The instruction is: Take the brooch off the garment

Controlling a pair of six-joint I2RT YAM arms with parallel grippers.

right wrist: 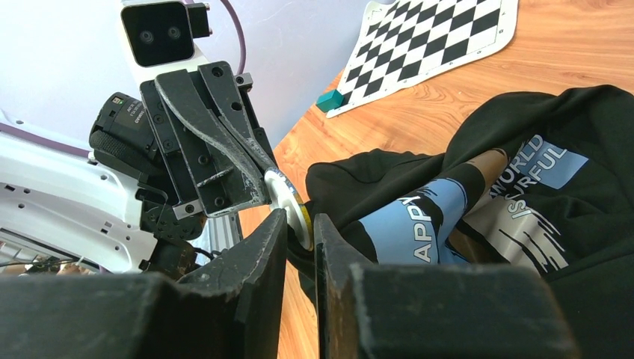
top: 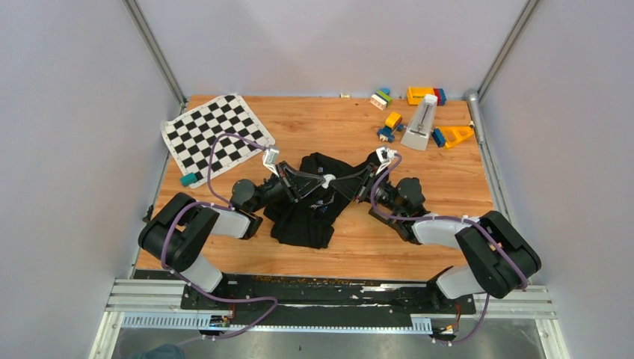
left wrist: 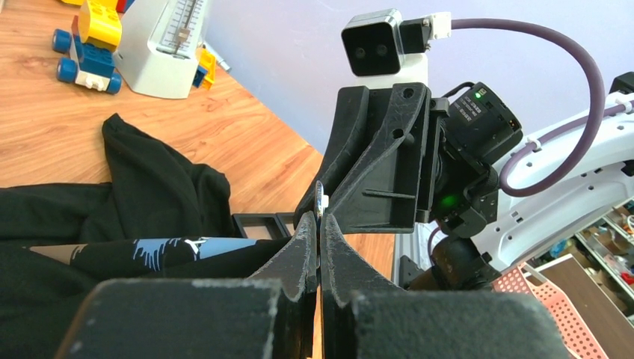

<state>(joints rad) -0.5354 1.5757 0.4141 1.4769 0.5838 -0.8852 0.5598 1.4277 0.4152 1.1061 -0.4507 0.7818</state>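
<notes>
Closed tight, my left jaws pinch the brooch [left wrist: 320, 199] by its faces, reaching in from 9 o'clock. My right jaws, nearly closed, come from 3 o'clock and nip the shirt [top: 303, 217] against it. Cloth tents up mid-bench [top: 359, 247].

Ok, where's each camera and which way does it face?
Top external: above and behind the bases, looking down on the table; both arms show, left claw and right claw meeting at the brooch.
Left wrist: on the left wrist, facing the right claw; own fingers at bottom.
Right wrist: on the right wrist, facing the left claw and chequered mat; own fingers at bottom.
Shared: both wrist views show brooch and shirt.
</notes>
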